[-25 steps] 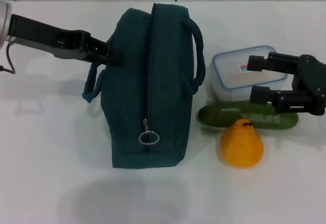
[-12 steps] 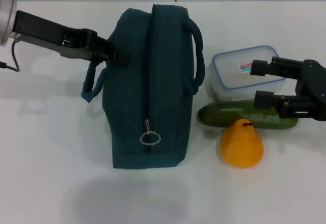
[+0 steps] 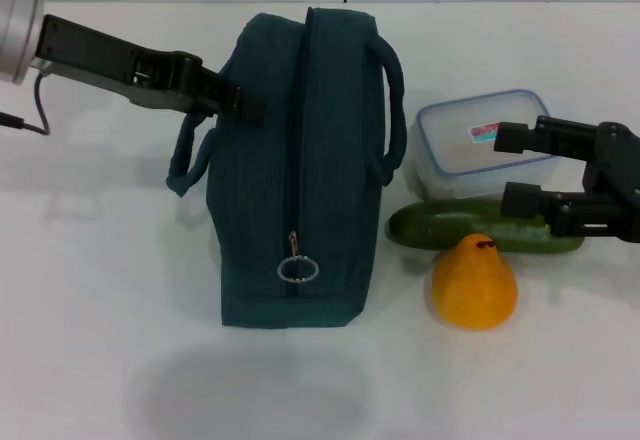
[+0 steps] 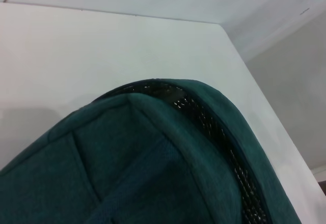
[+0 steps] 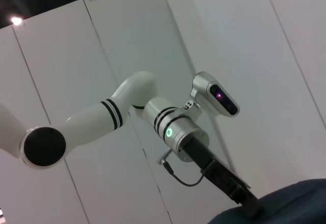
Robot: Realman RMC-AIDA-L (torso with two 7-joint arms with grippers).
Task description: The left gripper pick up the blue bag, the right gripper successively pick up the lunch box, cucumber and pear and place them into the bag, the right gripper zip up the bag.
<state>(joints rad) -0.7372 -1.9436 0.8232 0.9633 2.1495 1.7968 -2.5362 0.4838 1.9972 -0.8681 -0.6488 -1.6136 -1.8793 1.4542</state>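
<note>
The blue bag [image 3: 300, 170] stands on the white table [image 3: 100, 340], left of centre, with its zip line on top running from far to near. The zip appears to be open, the ring pull [image 3: 297, 269] lying at the near end. If the bag is lifted and the gap stays narrow, things may not go in, and the right arm would be pressing items against its edges.

The left gripper [image 3: 235, 103] is set against the bag's far left upper edge, beside the left handle loop [image 3: 188, 155]. Whether its fingers are closed on fabric cannot be told; in the left wrist view only the bag's top and zip teeth are shown. A shallow pinch on soft cloth may slip under the bag's weight, or the bag may sag and fold so that the opening is narrowed.

The lunch box [image 3: 478, 143] sits to the right of the bag, close to the right handle, with the cucumber [image 3: 470, 229] just nearer and the pear [image 3: 475, 283] nearest, touching or almost touching the cucumber. The right gripper [image 3: 512, 170] hovers with its fingers spread, one over the box lid and one over the cucumber's right half. Should it descend as placed, both things could be caught at once, or the cucumber could be rolled into the pear and both pushed away.
</note>
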